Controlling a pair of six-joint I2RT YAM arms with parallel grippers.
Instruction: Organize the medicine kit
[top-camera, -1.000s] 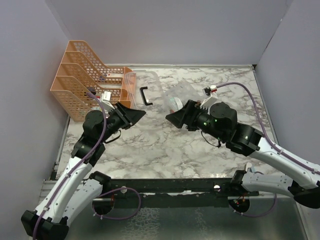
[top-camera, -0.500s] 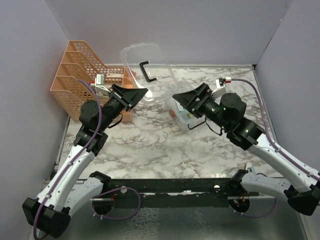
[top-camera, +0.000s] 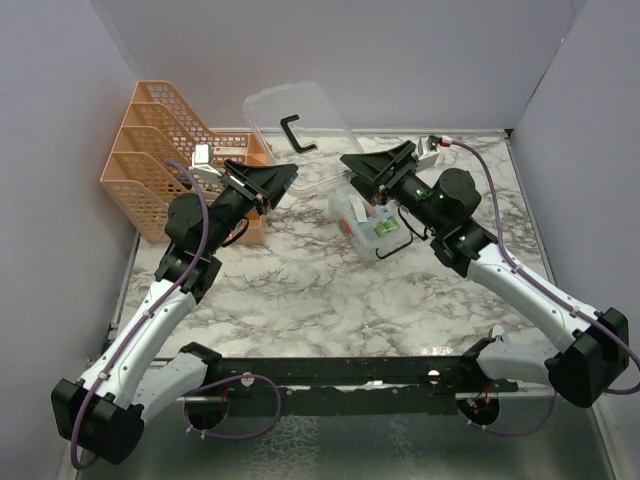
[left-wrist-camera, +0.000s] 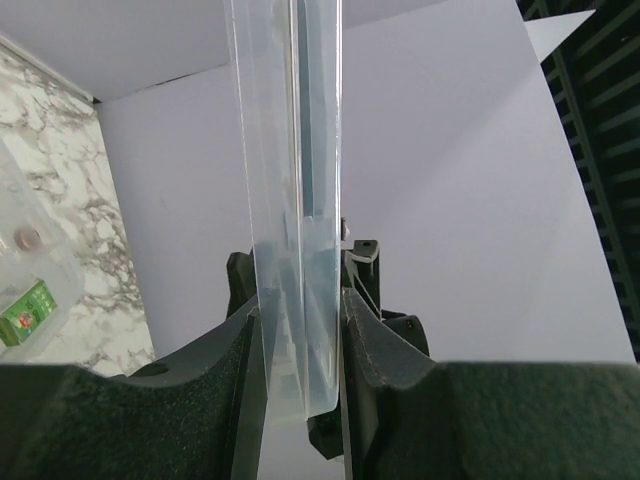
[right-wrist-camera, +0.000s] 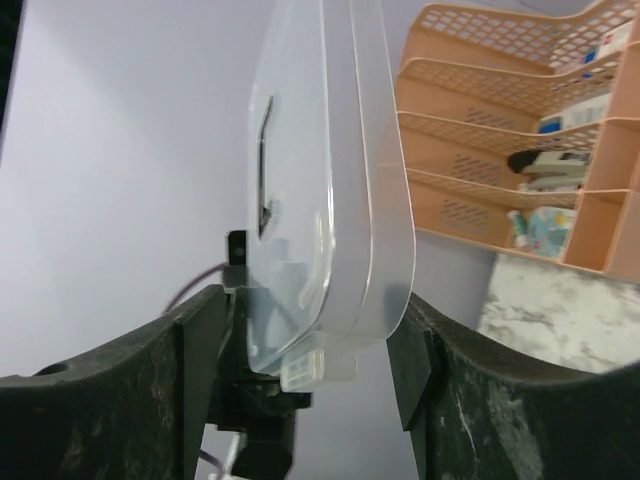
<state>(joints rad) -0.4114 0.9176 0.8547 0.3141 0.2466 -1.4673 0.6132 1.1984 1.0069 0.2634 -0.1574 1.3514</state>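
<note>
A clear plastic lid (top-camera: 300, 108) with a black handle (top-camera: 296, 133) hangs in the air at the back, held by my left gripper. My left gripper (top-camera: 288, 176) is shut on its lower left edge. In the left wrist view the lid (left-wrist-camera: 295, 200) stands edge-on, pinched between the pads (left-wrist-camera: 300, 330). My right gripper (top-camera: 346, 160) is closing around the lid's lower right corner, and in the right wrist view the lid (right-wrist-camera: 330, 180) fills the gap between the fingers (right-wrist-camera: 315, 340). The clear kit box (top-camera: 372, 228), uncovered, rests on the marble table below with small packets inside.
An orange tiered file rack (top-camera: 160, 170) stands at the back left holding medicine packs, also seen in the right wrist view (right-wrist-camera: 520, 130). Grey walls close in the left, back and right sides. A corner of the kit box (left-wrist-camera: 30, 290) shows in the left wrist view.
Both arms rose, and the left one carried the lid up and back. The lid now tilts steeply near the back wall, and the box below is uncovered.
</note>
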